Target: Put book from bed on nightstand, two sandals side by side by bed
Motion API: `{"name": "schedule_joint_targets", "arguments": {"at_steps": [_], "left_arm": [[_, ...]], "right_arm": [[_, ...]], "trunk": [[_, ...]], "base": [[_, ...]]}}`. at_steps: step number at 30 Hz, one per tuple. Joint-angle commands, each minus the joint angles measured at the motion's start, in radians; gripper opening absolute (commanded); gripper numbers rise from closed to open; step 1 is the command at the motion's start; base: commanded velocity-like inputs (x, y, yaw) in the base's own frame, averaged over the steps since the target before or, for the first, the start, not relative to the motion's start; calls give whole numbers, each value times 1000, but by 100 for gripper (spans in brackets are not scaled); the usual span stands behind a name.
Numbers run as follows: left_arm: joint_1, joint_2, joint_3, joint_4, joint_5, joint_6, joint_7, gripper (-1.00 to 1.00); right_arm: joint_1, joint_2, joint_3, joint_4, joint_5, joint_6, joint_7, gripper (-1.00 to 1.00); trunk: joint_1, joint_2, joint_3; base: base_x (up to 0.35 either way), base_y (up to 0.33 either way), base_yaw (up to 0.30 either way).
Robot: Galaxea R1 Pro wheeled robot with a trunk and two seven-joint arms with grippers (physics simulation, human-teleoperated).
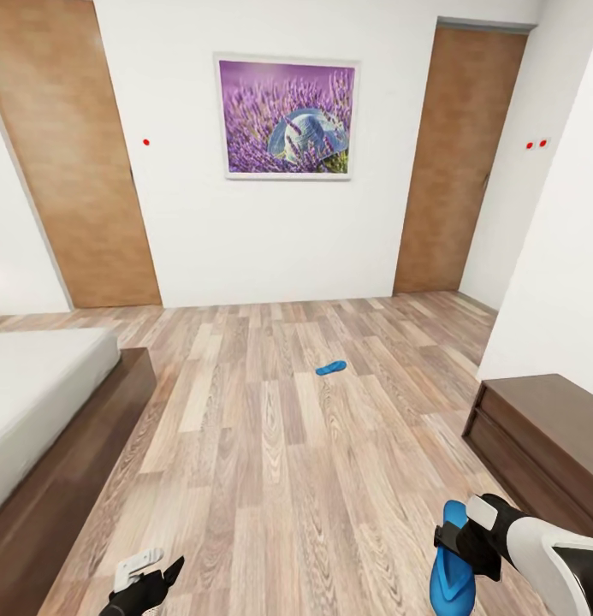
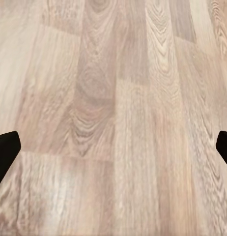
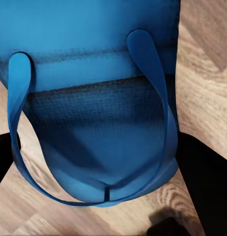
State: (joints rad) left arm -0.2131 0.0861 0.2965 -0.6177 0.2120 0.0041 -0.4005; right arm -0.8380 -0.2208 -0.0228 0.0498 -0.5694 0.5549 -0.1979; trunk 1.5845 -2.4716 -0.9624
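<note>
One bright blue sandal (image 1: 451, 565) hangs above the wood floor at the lower right of the head view, with my right gripper (image 1: 457, 542) shut on it. The right wrist view has that sandal (image 3: 99, 123) close up, sole and thin straps between the dark fingers (image 3: 199, 182). The other blue sandal (image 1: 331, 368) lies alone on the floor in mid-room, well ahead of both arms. The bed (image 1: 39, 402), light-grey mattress on a dark wooden frame, runs along the left. My left gripper (image 1: 151, 575) is low at the bottom left, open over bare floor, its fingertips (image 2: 6, 150) wide apart. The book and nightstand are out of view.
A long low dark wooden cabinet (image 1: 544, 445) stands against the right wall. Two wooden doors (image 1: 74, 154) (image 1: 459, 162) flank a lavender picture (image 1: 286, 117) on the far wall. Wood flooring (image 1: 270, 462) stretches between bed and cabinet.
</note>
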Motion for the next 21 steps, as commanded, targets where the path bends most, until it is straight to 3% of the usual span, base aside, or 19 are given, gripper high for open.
{"name": "schedule_joint_targets", "arguments": {"at_steps": [1, 21], "left_arm": [[-1, 0, 2, 1, 5, 0, -6, 100], [-1, 0, 2, 1, 6, 3, -9, 100]], "right_arm": [[-1, 0, -2, 1, -7, 0, -6, -100], [-1, 0, -1, 0, -8, 0, -7, -100]], "trunk": [[0, 0, -1], [0, 0, -1]], "base": [[229, 0, 0], [236, 0, 0]]}}
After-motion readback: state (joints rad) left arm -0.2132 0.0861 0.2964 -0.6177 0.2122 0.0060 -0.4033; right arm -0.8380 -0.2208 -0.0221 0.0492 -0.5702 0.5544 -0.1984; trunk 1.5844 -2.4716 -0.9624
